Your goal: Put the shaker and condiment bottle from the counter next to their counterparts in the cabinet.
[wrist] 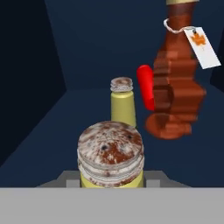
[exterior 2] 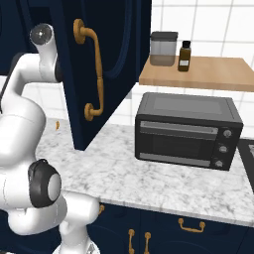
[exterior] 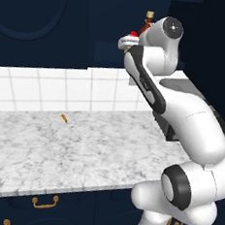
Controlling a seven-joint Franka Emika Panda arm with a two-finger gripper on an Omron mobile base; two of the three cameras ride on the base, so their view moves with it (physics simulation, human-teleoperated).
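In the hand view, the shaker (wrist: 110, 151), yellow-olive with a rusty grey cap, stands upright between the jaws of my gripper (wrist: 110, 178), which is shut on it just above the cabinet shelf (wrist: 48, 135). A second shaker (wrist: 122, 103) stands behind it on the shelf. To the right is the dark red-brown ribbed condiment bottle (wrist: 177, 83) with its white tag, and it partly hides the slim red squeeze bottle (wrist: 145, 85). In the left base view, my gripper (exterior: 125, 42) is raised into the cabinet next to the condiment bottle (exterior: 147, 24).
The open navy cabinet door (exterior 2: 106, 59) with its brass handle hangs right of the arm. A black toaster oven (exterior 2: 186, 130) sits on the marble counter (exterior: 57, 148) under a wooden shelf (exterior 2: 198, 74) with a jar and a dark bottle. A small orange object (exterior: 64, 118) lies by the tiled wall.
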